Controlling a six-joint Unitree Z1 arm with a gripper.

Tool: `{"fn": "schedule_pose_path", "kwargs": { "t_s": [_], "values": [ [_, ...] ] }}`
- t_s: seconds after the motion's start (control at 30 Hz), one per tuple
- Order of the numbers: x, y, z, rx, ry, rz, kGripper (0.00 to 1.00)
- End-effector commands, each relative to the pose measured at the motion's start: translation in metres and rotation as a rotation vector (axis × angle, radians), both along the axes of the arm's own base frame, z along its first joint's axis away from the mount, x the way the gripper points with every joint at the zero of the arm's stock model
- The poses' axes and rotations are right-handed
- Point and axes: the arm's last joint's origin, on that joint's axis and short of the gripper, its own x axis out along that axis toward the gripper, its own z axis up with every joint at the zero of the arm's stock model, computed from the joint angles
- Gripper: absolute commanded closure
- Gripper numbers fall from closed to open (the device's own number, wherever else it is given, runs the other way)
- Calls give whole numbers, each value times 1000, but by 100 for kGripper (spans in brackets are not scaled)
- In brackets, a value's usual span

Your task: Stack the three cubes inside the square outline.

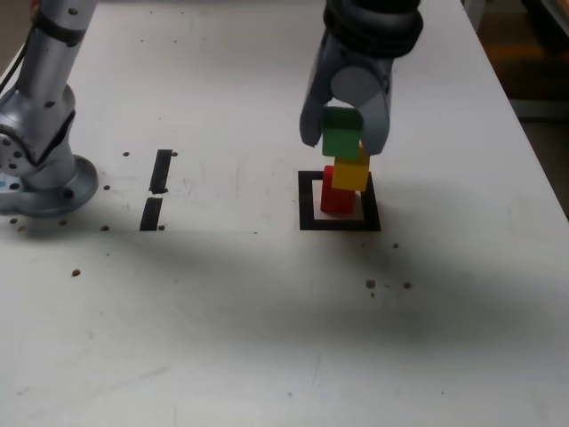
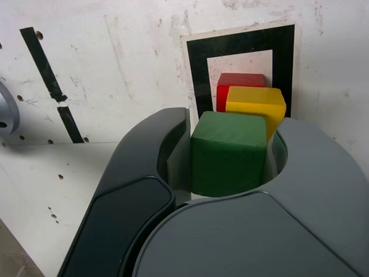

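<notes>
The green cube (image 1: 340, 140) is pinched between the jaws of the gripper (image 1: 343, 135), which are closed on its sides, and it sits right over the yellow cube (image 1: 350, 173); whether the two are touching or a sliver apart, I cannot tell. The yellow cube rests on the red cube (image 1: 335, 194), shifted a little toward the exterior view's right so the stack looks slightly stepped. The red one stands on the white patch inside the square outline (image 1: 307, 203), the thick black tape frame. From the wrist view, the green cube (image 2: 229, 151) fills the gap between the jaws, with yellow (image 2: 256, 106) and red (image 2: 238, 80) showing beyond it. Off toward the exterior view's left, two short black tape strips (image 1: 161, 170) lie on the white surface (image 1: 267, 338), near the arm's metal base (image 1: 44, 178).
</notes>
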Motion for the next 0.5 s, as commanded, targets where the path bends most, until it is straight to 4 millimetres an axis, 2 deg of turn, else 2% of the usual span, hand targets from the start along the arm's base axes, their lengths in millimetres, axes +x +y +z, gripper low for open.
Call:
{"fn": "schedule_pose_path", "kwargs": {
  "t_s": [0.0, 0.1, 0.17, 0.4, 0.47],
  "values": [
    [0, 0, 0, -1, 9, 0, 75],
    [1, 0, 0, -1, 8, -1, 71],
    [0, 0, 0, -1, 8, -2, 64],
    [-2, 1, -1, -1, 23, 2, 12],
    [-2, 2, -2, -4, 26, 4, 5]
  ]
}}
